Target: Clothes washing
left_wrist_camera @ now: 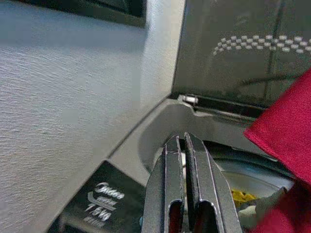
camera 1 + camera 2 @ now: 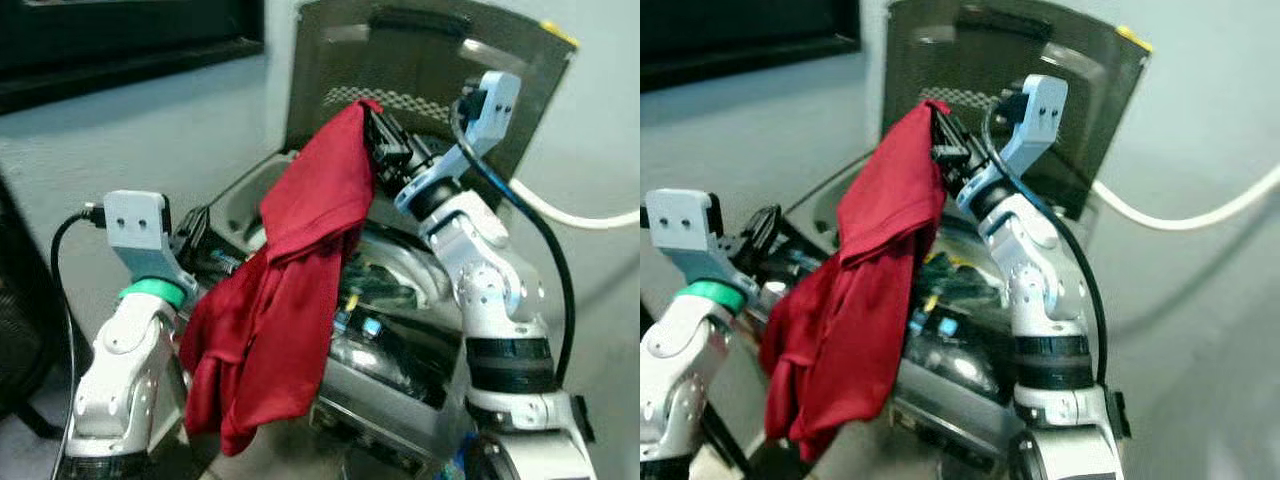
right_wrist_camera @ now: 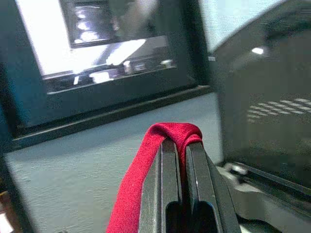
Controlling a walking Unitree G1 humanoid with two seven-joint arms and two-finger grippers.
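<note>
A red cloth [image 2: 290,290] hangs in long folds over the open top of a grey washing machine [image 2: 400,370]. My right gripper [image 2: 372,130] is raised high and shut on the cloth's top edge; in the right wrist view the red fabric [image 3: 165,133] wraps over the closed fingertips. My left gripper [image 1: 183,145] is shut with nothing between its fingers, low at the machine's left rim, beside the hanging cloth [image 1: 286,126]. The drum [image 1: 252,174] lies below it, with something yellow inside.
The machine's dark lid [image 2: 420,70] stands upright behind the arms. A white hose [image 2: 580,215] runs along the grey wall at right. A dark window frame [image 2: 120,50] sits at upper left. A dark object [image 2: 20,310] stands at far left.
</note>
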